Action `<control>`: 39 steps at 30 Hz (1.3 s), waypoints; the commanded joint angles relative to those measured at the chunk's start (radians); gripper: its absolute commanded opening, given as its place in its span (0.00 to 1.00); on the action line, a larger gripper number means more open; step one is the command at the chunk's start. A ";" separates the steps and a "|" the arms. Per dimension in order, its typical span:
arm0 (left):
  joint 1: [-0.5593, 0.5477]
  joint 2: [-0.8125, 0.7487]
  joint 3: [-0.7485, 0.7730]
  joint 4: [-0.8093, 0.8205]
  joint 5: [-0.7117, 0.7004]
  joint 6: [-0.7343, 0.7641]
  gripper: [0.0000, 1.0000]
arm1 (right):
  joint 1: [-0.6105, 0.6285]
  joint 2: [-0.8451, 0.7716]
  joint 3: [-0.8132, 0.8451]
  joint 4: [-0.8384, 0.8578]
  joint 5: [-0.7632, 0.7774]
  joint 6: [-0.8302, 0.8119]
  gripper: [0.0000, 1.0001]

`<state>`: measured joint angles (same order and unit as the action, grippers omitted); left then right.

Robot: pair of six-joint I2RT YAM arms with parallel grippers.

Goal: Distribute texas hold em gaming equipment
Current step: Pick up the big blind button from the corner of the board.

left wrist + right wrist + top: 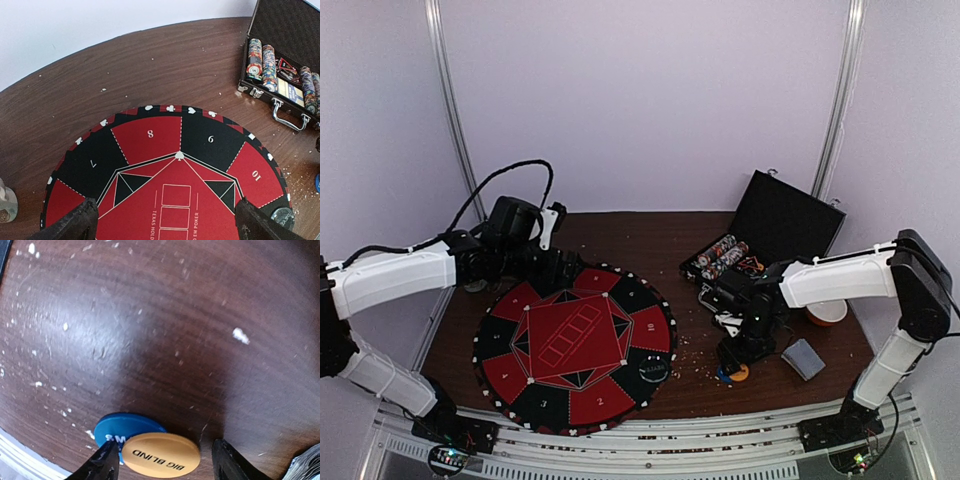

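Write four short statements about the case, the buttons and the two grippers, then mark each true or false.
1. The case stands open with chips in rows inside. True.
2. The yellow button lies on the mat. False: it lies on the bare table, partly over the blue button.
3. The left gripper holds a card. False: it is open and empty above the mat.
4. The right gripper straddles the yellow button with its jaws apart. True.
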<state>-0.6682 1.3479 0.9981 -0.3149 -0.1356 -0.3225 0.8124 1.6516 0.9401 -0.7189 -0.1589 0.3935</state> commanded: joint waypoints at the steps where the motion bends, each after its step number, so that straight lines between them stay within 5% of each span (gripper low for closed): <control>1: 0.006 0.012 0.035 0.025 -0.003 0.020 0.98 | 0.013 -0.021 -0.031 -0.055 -0.031 0.021 0.66; 8: 0.006 0.029 0.045 0.025 0.000 0.026 0.98 | 0.024 -0.019 -0.050 -0.044 -0.037 0.018 0.67; 21: 0.007 0.025 0.041 0.025 -0.004 0.032 0.98 | 0.026 0.021 -0.044 -0.019 -0.003 0.011 0.51; 39: 0.006 0.030 0.041 0.038 0.017 0.021 0.98 | 0.026 -0.125 0.072 -0.083 0.083 -0.037 0.43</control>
<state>-0.6682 1.3785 1.0103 -0.3149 -0.1345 -0.3046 0.8318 1.5925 0.9577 -0.7776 -0.1223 0.3874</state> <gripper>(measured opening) 0.983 0.505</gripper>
